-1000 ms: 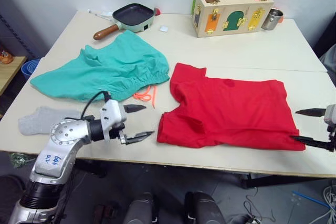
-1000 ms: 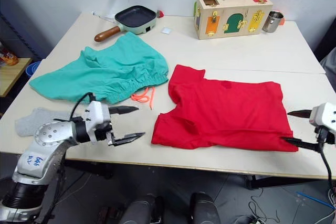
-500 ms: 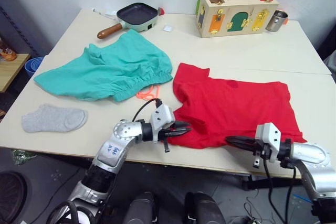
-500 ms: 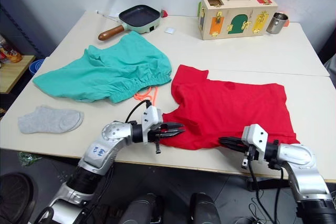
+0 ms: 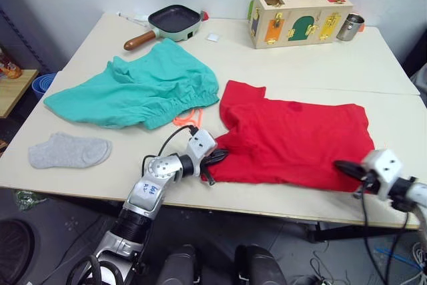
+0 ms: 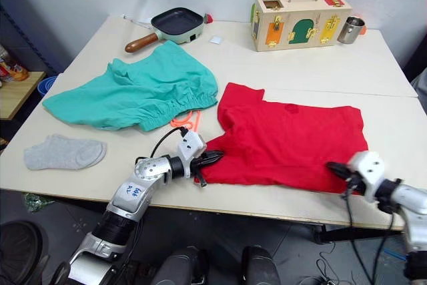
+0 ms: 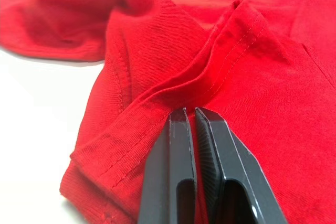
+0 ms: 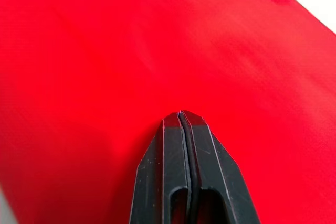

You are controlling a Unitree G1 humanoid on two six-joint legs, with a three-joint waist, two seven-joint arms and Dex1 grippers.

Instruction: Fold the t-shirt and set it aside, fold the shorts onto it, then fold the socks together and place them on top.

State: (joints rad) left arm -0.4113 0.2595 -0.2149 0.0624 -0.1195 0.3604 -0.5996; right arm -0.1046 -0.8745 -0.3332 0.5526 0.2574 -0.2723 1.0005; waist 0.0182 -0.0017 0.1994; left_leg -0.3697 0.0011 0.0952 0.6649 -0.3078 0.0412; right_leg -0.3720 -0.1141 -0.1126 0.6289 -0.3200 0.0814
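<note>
The red t-shirt (image 5: 293, 138) lies spread on the table's near right half. My left gripper (image 5: 219, 157) is at its near left sleeve; in the left wrist view the fingers (image 7: 181, 145) are closed on a raised fold of the red hem. My right gripper (image 5: 341, 166) is shut at the shirt's near right corner, its tips (image 8: 181, 114) resting on smooth red cloth; I cannot tell whether cloth is pinched between them. The teal-green shorts (image 5: 140, 88) lie to the left, with the orange drawstring (image 5: 187, 119) showing. A pair of grey socks, one on the other, lies near the front left edge.
At the back of the table stand a frying pan (image 5: 172, 19), a wooden latch box (image 5: 297, 13) and a metal cup (image 5: 348, 25). A small white piece (image 5: 211, 37) lies near the pan. The table's near edge (image 5: 267, 208) runs just below the shirt.
Both grippers went from open to shut. The left one reached the shirt's near left sleeve and closed on it. The right one slid from mid-hem to the near right corner.
</note>
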